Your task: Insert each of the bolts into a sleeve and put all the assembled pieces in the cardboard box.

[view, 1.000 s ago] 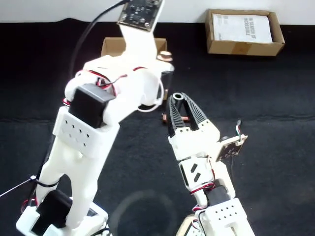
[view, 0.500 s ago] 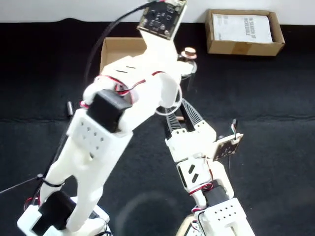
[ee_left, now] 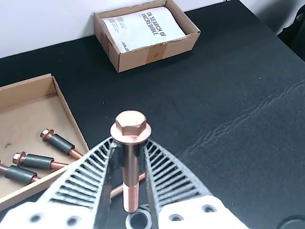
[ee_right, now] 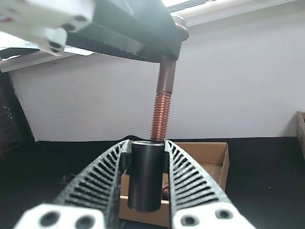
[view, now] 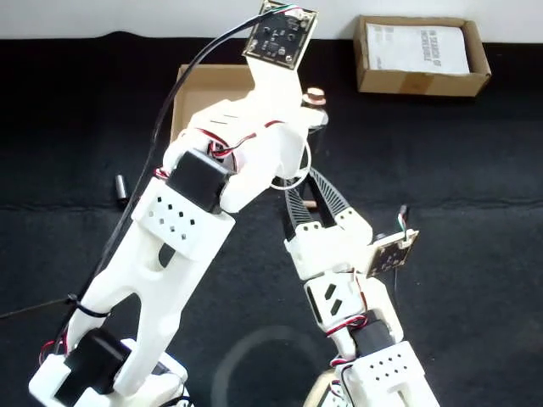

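My left gripper (ee_left: 129, 143) is shut on a copper bolt (ee_left: 130, 162), held upright with its hex head on top. Directly under it my right gripper (ee_right: 146, 143) is shut on a black sleeve (ee_right: 144, 176), also upright. The bolt's (ee_right: 161, 102) threaded tip meets the sleeve's mouth (ee_left: 139, 222); how deep it sits I cannot tell. In the high view the bolt head (view: 315, 96) shows beside the left arm, above the right gripper (view: 312, 197). The cardboard box (ee_left: 28, 102) holds three assembled pieces (ee_left: 58, 142).
A second cardboard box (view: 420, 55) with a printed booklet stands at the back right. A loose black sleeve (view: 120, 186) lies on the black mat at the left. A loose copper bolt (ee_left: 125, 185) lies on the mat under the grippers.
The left arm swung right with the bolt until it stood over the right gripper's sleeve, then came down slightly. The right gripper shifted a little under it.
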Available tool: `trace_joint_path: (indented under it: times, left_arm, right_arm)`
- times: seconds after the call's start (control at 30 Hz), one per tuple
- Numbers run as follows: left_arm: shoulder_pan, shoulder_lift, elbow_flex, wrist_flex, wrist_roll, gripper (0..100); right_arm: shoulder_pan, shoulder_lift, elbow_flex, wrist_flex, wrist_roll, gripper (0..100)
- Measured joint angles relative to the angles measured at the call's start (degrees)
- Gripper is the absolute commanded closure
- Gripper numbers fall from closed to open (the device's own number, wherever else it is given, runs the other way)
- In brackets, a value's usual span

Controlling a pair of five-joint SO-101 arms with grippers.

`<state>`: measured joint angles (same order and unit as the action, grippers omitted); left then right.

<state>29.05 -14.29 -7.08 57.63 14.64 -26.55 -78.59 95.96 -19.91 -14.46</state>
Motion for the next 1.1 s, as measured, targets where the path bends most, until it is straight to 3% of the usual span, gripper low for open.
trace_joint_path:
  times: [0.6, 0.8, 1.1]
  left_arm:
    - [0.2, -9.8, 7.3, 3.2, 0.2, 99]
    - [0.3, -9.8, 7.8, -1.8, 0.1, 99]
    - [1.8, -9.8, 8.0, -2.0, 0.1, 99]
  right_arm:
    - [0.0, 0.0, 0.1, 0.1, 0.0, 99.1]
    - [0.0, 0.0, 0.1, 0.0, 0.1, 99.1]
    - [0.0, 0.0, 0.1, 0.0, 0.1, 99.1]
